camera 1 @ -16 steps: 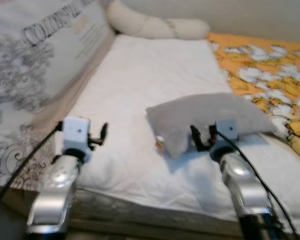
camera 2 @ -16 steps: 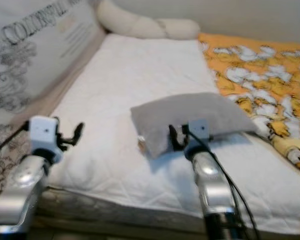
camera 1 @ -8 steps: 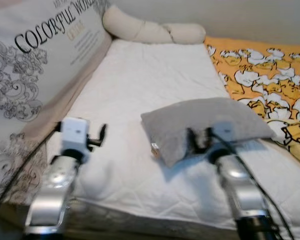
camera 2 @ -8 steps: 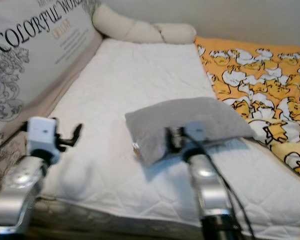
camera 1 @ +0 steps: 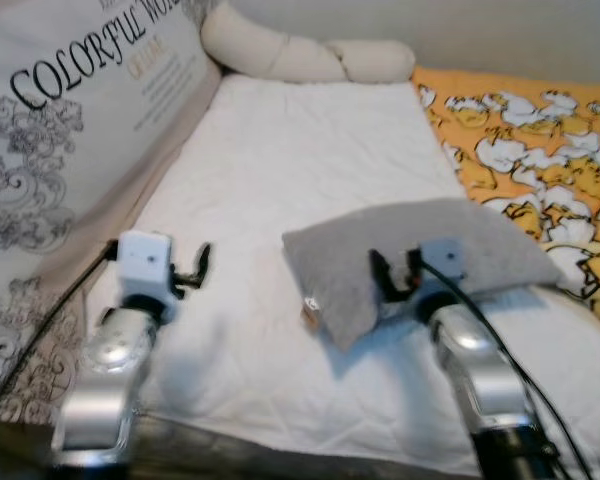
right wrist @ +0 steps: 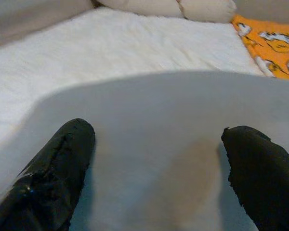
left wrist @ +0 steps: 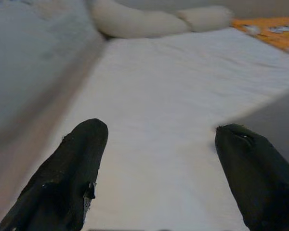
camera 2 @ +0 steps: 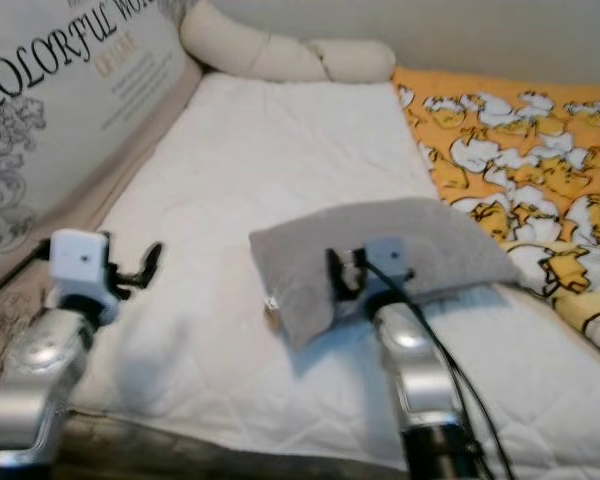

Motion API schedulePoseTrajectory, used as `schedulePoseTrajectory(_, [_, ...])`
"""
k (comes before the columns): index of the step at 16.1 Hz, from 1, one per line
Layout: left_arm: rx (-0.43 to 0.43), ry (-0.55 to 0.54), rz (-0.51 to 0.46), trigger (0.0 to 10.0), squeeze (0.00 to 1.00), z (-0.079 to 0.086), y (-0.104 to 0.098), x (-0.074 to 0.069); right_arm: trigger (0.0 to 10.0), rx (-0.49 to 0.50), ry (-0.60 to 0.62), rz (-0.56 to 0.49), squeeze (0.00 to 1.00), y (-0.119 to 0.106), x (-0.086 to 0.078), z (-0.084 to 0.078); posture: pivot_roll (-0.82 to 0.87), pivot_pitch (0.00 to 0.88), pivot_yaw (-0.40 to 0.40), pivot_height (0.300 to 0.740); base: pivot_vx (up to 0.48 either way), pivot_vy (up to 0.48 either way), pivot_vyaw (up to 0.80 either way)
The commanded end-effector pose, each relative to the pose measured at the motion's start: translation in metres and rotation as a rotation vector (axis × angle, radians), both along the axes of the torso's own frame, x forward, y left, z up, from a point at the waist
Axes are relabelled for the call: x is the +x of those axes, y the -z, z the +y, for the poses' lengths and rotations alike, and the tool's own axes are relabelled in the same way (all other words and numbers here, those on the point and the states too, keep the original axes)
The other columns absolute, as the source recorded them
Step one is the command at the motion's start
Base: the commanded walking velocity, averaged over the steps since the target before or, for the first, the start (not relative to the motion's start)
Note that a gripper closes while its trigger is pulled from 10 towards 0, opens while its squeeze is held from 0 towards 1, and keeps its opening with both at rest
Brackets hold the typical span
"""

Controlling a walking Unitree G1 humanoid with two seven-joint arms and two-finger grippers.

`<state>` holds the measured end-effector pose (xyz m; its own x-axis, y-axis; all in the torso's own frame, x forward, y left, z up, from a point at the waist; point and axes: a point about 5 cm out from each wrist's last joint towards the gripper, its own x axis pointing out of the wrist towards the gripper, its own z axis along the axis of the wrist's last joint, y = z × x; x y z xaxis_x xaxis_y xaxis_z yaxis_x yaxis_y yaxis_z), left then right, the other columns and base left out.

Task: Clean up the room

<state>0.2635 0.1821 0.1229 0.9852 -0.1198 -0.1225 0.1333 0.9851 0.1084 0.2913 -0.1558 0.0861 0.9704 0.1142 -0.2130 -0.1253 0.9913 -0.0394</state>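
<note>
A grey pillow (camera 1: 420, 255) lies on the white mattress (camera 1: 300, 170), with a small tag at its near left corner. My right gripper (camera 1: 392, 272) is open and right at the pillow's near edge; in the right wrist view the pillow (right wrist: 154, 144) spreads between and beyond both black fingers (right wrist: 53, 168). My left gripper (camera 1: 202, 262) is open above the mattress's left side, well left of the pillow. Its fingers (left wrist: 72, 173) frame bare white sheet (left wrist: 159, 106).
A large printed cushion (camera 1: 60, 130) leans along the left side. A cream knotted bolster (camera 1: 300, 58) lies at the head of the bed. An orange blanket with a duck print (camera 1: 540, 170) covers the right side. The mattress's near edge runs just below my arms.
The view shifted slightly as the camera moved. My right gripper stays at the pillow's near edge; the left arm holds about the same place.
</note>
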Motion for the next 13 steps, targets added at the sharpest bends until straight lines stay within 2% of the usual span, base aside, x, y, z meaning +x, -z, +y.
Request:
schedulePoseTrajectory(1, [-0.006,0.025,0.03,10.0,0.0,-0.003,0.002,-0.002,10.0,0.012,0.015,0.0,0.0,0.0,0.0,-0.002,0.07,0.0,-0.018,0.74,0.0,0.0,0.0])
schedulePoseTrajectory(3, [-0.041,0.094,0.09,10.0,0.0,-0.011,0.005,-0.006,10.0,0.017,0.019,-0.002,0.0,-0.001,0.0,-0.004,0.07,0.0,-0.025,0.74,0.0,0.0,0.0])
schedulePoseTrajectory(5, [-0.035,0.152,0.133,10.0,0.0,-0.017,0.007,-0.009,10.0,0.019,0.02,-0.007,0.0,-0.003,0.0,-0.005,0.07,0.0,-0.024,0.74,0.0,0.0,0.0])
schedulePoseTrajectory(7, [0.094,0.209,0.083,10.0,0.0,-0.025,0.008,-0.013,10.0,0.032,0.056,-0.003,0.0,-0.005,-0.001,-0.012,0.07,0.0,-0.023,0.74,0.0,0.0,0.0])
schedulePoseTrajectory(8, [0.037,0.165,0.078,10.0,0.0,-0.024,0.005,-0.011,10.0,0.043,0.101,-0.002,0.0,-0.005,-0.001,-0.019,0.06,0.0,-0.025,0.74,0.0,0.0,0.0])
schedulePoseTrajectory(10, [0.036,0.174,0.075,10.0,0.0,-0.024,0.001,-0.009,10.0,0.054,0.178,0.022,0.0,-0.004,-0.002,-0.033,0.06,0.0,-0.026,0.74,0.0,0.0,0.0])
schedulePoseTrajectory(12, [0.037,0.229,0.09,10.0,0.0,-0.027,0.0,-0.011,10.0,0.097,0.284,0.077,0.0,0.002,-0.004,-0.047,0.06,0.0,-0.026,0.74,0.0,0.0,0.0])
schedulePoseTrajectory(13, [0.036,0.271,0.095,10.0,0.0,-0.029,0.0,-0.011,10.0,0.151,0.347,0.114,0.0,0.006,-0.005,-0.055,0.06,0.0,-0.027,0.74,0.0,0.0,0.0])
